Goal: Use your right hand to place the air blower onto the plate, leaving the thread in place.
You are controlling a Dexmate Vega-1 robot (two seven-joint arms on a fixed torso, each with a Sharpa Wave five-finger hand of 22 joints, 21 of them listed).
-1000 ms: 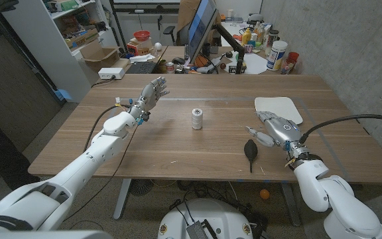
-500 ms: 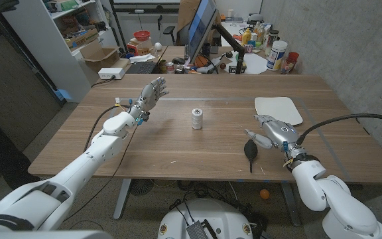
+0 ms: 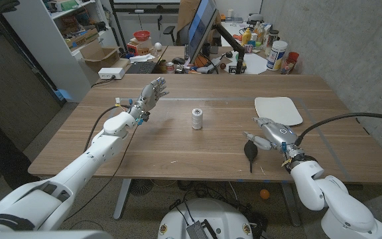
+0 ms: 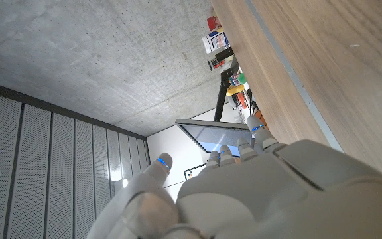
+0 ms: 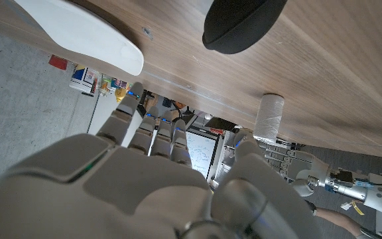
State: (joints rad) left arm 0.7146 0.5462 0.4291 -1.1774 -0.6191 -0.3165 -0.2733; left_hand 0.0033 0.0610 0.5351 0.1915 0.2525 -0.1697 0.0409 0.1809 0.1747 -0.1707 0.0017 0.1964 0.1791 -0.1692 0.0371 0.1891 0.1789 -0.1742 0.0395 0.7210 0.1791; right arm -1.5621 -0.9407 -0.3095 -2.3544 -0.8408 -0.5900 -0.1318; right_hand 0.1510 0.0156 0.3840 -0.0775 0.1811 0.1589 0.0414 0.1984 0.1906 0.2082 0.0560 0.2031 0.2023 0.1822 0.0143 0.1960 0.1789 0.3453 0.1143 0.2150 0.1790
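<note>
Head view, plate (image 3: 278, 109) bare, air blower (image 3: 251, 151) beside right robot hand (image 3: 274, 133)

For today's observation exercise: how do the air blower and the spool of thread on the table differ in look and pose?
The air blower is black with a round bulb and thin nozzle, and lies on its side; the spool of thread is white, cylindrical, and stands upright. The air blower lies beside the right robot hand; the spool of thread stands alone mid-table. Both rest on the wooden table, unheld.
</note>
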